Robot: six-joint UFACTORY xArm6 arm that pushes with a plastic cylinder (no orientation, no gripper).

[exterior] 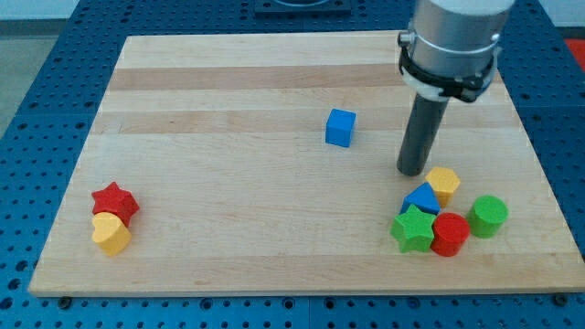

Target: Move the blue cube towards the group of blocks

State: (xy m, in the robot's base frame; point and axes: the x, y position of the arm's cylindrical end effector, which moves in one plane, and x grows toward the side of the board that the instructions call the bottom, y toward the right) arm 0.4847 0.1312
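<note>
The blue cube (340, 127) sits alone near the middle of the wooden board (228, 91). My tip (412, 172) is to the cube's right and a little lower, apart from it. Just below and right of the tip lies the group of blocks: a yellow hexagon (444, 184), a blue triangular block (421, 199), a green star (413, 229), a red cylinder (450, 234) and a green cylinder (488, 216). The tip stands close to the yellow hexagon and the blue triangular block.
A red star (115, 201) and a yellow heart (111, 234) sit touching at the view's lower left. The arm's grey body (452, 41) hangs over the board's upper right. Blue perforated table (37, 137) surrounds the board.
</note>
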